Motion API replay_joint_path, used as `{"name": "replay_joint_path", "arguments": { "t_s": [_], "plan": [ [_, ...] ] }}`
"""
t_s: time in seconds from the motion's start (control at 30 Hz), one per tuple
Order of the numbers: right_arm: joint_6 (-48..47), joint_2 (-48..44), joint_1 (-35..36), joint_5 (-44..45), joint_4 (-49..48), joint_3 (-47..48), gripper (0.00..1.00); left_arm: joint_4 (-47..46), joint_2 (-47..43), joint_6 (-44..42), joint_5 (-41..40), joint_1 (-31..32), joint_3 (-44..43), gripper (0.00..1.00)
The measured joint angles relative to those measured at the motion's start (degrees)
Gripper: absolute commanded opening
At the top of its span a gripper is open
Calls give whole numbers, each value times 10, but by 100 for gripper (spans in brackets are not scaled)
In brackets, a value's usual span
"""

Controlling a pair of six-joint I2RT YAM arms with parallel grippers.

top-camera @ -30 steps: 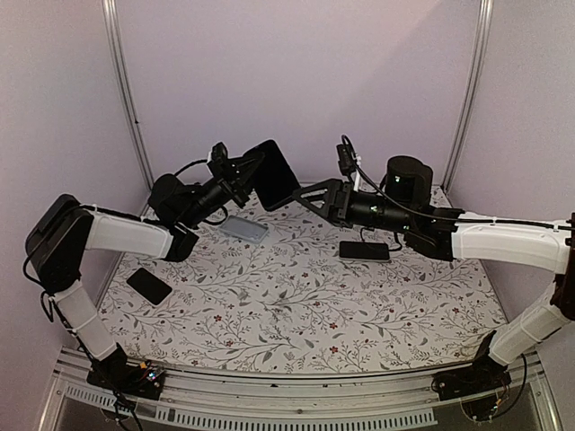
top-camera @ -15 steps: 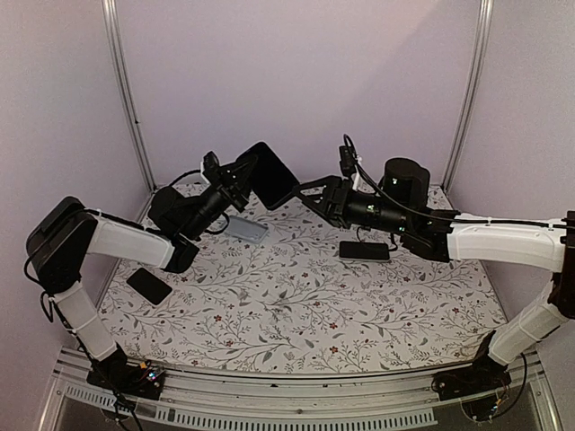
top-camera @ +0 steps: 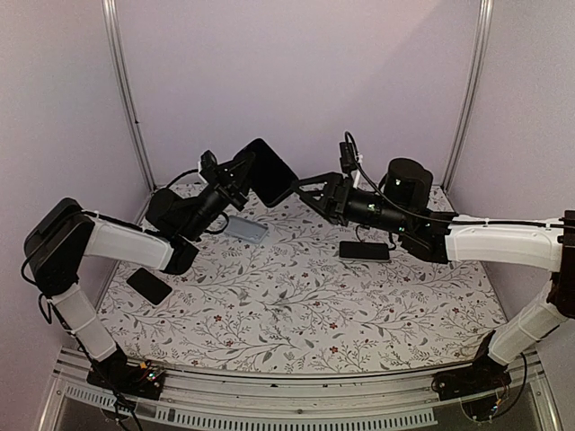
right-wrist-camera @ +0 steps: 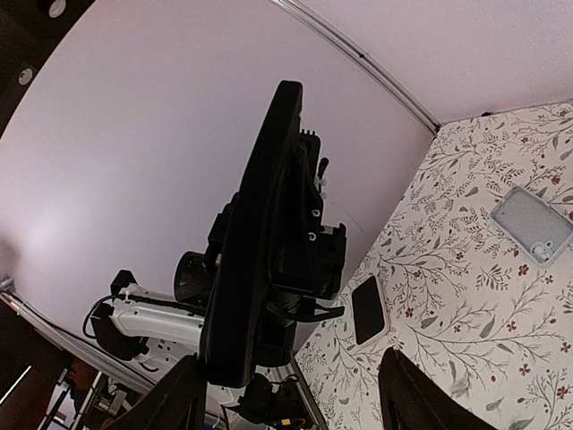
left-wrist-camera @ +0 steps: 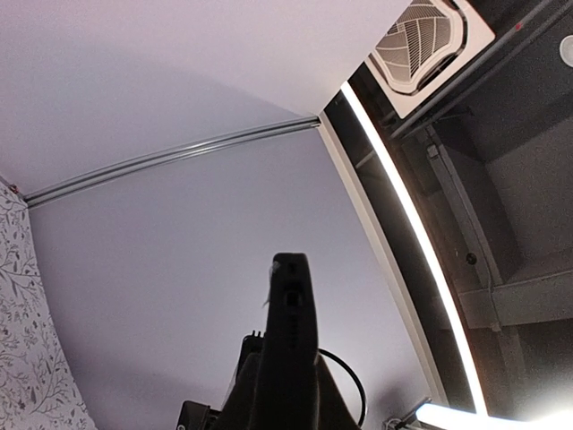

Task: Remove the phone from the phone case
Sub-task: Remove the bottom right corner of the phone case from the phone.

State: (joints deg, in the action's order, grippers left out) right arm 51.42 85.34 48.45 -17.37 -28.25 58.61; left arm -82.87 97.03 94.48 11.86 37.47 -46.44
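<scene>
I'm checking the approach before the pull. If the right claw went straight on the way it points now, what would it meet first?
The cased phone that the left claw holds up, edge toward it. The open right claw points straight at it; the gap left is hard to judge.

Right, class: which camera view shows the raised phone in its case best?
The top external view: the phone shows its broad dark face, clamped in the left gripper. Both wrist views catch only its thin dark edge.
</scene>
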Motion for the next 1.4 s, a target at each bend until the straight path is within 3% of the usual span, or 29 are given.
{"name": "replay_joint_path", "arguments": {
  "t_s": [0.63, 1.13, 1.33, 1.4],
  "plan": [
    [-21, -28, -1, -14, -43, -21, 67, -9, -1, 29, 12, 14, 1, 0],
    [-11, -36, 7, -15, -52, -39, 56, -9, -1, 31, 12, 14, 5, 0],
    [3, -30, 11, -29, -70, -39, 40, -9, -1, 37, 12, 14, 5, 0],
    [8, -25, 11, -33, -79, -39, 39, -9, -1, 37, 11, 14, 5, 0]
  ]
}}
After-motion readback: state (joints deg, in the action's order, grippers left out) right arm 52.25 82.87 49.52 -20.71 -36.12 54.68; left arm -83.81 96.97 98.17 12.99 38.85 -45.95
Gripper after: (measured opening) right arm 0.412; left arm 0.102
